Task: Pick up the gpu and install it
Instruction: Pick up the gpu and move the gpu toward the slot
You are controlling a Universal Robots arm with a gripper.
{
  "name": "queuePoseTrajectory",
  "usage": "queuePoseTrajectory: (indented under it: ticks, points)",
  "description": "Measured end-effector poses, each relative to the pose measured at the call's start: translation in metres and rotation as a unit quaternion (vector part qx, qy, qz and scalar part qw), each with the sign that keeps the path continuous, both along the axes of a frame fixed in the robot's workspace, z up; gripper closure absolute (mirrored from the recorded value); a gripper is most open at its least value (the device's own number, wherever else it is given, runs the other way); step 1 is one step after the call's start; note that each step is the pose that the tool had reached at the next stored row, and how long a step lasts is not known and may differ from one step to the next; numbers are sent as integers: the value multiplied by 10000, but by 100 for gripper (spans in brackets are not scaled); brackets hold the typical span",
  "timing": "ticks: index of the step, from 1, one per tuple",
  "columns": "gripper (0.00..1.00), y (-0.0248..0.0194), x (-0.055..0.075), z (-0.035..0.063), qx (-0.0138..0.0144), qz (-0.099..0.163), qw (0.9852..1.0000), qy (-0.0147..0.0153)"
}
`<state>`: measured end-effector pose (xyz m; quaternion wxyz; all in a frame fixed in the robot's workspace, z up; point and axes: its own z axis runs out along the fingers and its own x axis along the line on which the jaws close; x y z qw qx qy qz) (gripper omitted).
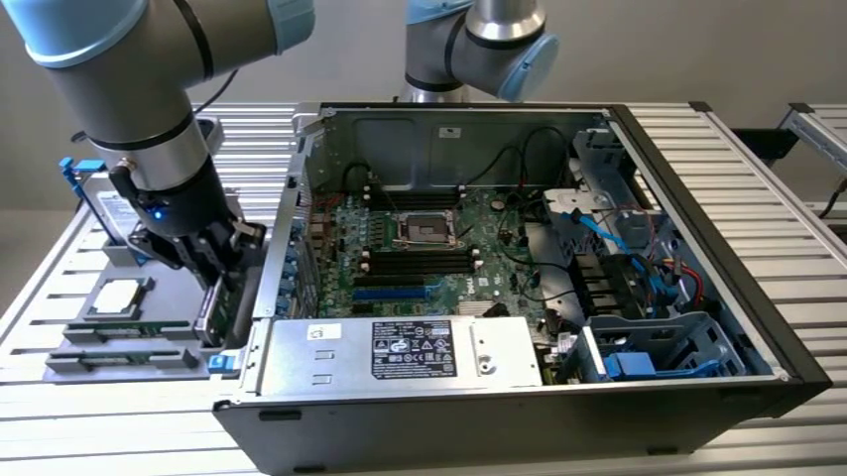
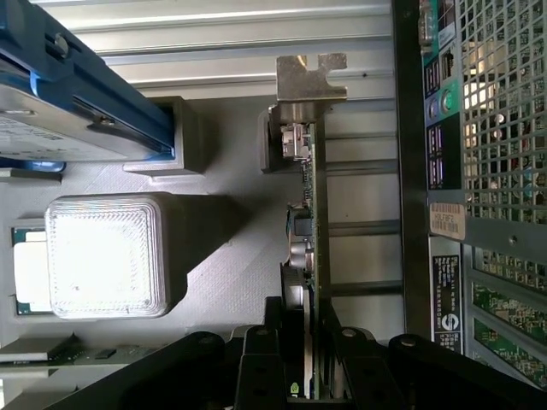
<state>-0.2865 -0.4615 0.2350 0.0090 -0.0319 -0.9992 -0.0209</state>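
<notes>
The gpu [image 1: 225, 315] stands on edge at the grey fixture on the exterior view's left, just outside the open computer case [image 1: 781, 369]. My gripper [image 1: 216, 278] comes down on it from above, black fingers on both faces of the card. In the wrist view the gpu [image 2: 318, 213] runs edge-on away from the gripper [image 2: 312, 369], green board and small components showing, with its silvery end bracket [image 2: 309, 79] at the far end. The fingers [image 2: 263, 363] press against the card, so the gripper is shut on it. Whether the card's lower edge still rests in the fixture is hidden.
A silver hard drive with blue rails [image 1: 99, 198] leans at the fixture's back. A processor [image 1: 117, 296] lies in its tray, with memory sticks [image 1: 126, 349] in front. Inside the case are the motherboard [image 1: 411, 253] and a power supply [image 1: 397, 352]. The case's perforated wall [image 2: 504, 128] is close beside the card.
</notes>
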Motion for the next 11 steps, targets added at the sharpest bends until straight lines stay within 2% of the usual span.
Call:
queuePoseTrajectory:
  ticks: [11]
  points:
    - [73, 0, 0, 175, 1, 0, 10000, 0]
